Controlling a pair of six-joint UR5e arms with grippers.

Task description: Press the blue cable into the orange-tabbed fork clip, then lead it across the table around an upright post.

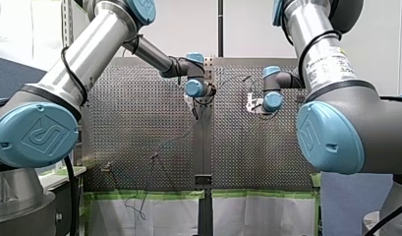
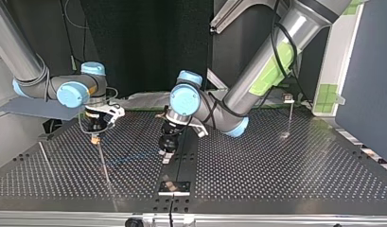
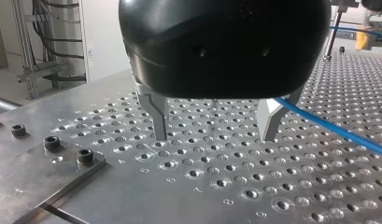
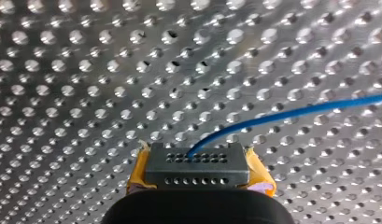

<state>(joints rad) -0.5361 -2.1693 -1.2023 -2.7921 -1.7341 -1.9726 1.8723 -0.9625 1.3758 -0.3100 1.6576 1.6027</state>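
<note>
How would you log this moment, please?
left claw open over table | right claw shut on blue cable | cable runs beside left claw

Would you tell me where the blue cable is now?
In the right wrist view the blue cable leaves my right gripper; in the left wrist view it passes beside a finger of my left gripper.

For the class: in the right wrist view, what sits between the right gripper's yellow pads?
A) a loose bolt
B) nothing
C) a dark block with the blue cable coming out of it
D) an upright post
C: in the right wrist view the right gripper has its yellow pads closed on a dark block, and the blue cable runs out of that block over the perforated table.
</note>
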